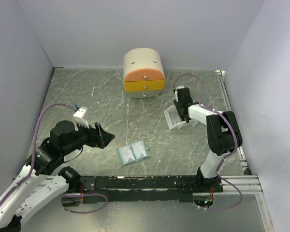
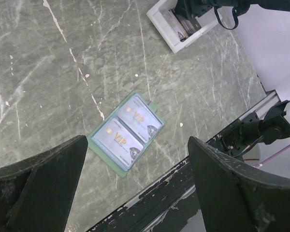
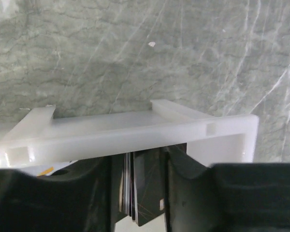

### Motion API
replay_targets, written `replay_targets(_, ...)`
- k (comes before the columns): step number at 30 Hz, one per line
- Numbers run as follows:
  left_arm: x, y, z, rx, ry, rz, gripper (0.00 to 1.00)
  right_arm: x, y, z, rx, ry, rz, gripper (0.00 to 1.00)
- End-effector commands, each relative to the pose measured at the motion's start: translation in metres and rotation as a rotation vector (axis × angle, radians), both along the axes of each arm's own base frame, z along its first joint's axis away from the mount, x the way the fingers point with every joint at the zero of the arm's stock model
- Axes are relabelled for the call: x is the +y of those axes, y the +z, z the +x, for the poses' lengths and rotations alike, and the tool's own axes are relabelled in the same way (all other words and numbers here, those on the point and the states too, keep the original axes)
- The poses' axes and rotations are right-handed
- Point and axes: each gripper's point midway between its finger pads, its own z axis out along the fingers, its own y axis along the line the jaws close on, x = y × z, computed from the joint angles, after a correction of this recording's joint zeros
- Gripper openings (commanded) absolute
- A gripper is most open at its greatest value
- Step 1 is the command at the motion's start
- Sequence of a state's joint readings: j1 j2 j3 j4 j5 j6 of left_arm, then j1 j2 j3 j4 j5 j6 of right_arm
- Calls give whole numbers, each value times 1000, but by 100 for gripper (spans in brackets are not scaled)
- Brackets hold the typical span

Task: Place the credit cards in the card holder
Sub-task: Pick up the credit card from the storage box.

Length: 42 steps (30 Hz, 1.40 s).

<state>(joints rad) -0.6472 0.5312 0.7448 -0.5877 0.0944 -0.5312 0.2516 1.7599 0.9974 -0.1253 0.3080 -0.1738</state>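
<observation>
Your right gripper [image 3: 137, 164] straddled the cards [image 3: 147, 193], on edge in the tray [image 3: 135, 133]; pinching or loose, I couldn't tell. They looked thin, stiff and slick: pinch one across its faces. Your left gripper [image 2: 137, 139] gaped above the open holder [image 2: 105, 158].

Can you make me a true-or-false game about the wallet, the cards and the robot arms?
1. The card holder lies open. True.
2. Its pockets are empty. False: two VIP cards sit in them.
3. The left tool grips a card. False: it is open and holds nothing.
4. The right tool is at the white tray, with more cards between its fingers. True.
5. The drawer box is blue. False: it is cream and orange.
</observation>
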Motion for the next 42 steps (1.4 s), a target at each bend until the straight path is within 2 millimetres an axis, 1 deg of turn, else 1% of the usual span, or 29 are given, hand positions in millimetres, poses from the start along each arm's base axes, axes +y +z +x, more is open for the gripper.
replay_targets(1,-1,3,4,-21,7,-7,97,4,-24,-20,110,31,-1,21)
replay_targets(2,-1,3,4,-19,7,-6,97,4,-18,-19,100,32,3,14)
replay_targets(3,-2,2,4,-18,6,-5,97,4,-13,-18,92,34,5,12)
replay_targets(5,-2,1,4,-14,4,-3,97,2,0,-16,60,30,0,8)
replay_targets(6,-3,1,5,-14,1,-2,97,3,17,-6,12,22,0,7)
replay_targets(8,-4,0,5,-9,-1,1,97,-1,33,-3,-28,11,-12,4)
replay_targets(10,-4,-1,5,-4,-4,3,97,-4,43,-3,-51,7,-24,0)
replay_targets(13,-4,-1,5,-4,-4,3,97,-6,51,-4,-61,3,-35,0)
replay_targets(15,-4,-1,5,-7,-3,1,97,-7,52,-5,-58,-3,-38,1)
replay_targets(18,-4,-2,6,-3,-4,4,97,-8,48,-6,-42,-3,-47,7)
replay_targets(19,-5,-1,6,-4,-5,3,97,-8,47,-7,-37,-1,-48,6)
replay_targets(20,-5,-1,5,-5,-5,2,97,-8,46,-7,-33,1,-46,1)
replay_targets(21,-5,-2,6,-2,-3,4,97,-7,45,-7,-31,4,-44,0)
replay_targets(29,-3,-2,6,-3,3,1,97,-5,50,-5,-40,-7,-25,0)
replay_targets(31,-4,-1,6,-4,1,1,97,-6,47,-6,-23,-17,-29,2)
replay_targets(34,-4,-1,6,-6,1,0,97,-4,43,-8,-6,-13,-23,0)
replay_targets(39,-3,0,5,-8,4,-1,97,0,45,-5,-26,-19,14,0)
replay_targets(41,-3,0,5,-9,5,-3,97,4,42,-4,-15,-18,33,4)
replay_targets(42,-2,0,5,-9,6,-2,97,6,40,-4,-7,-13,40,0)
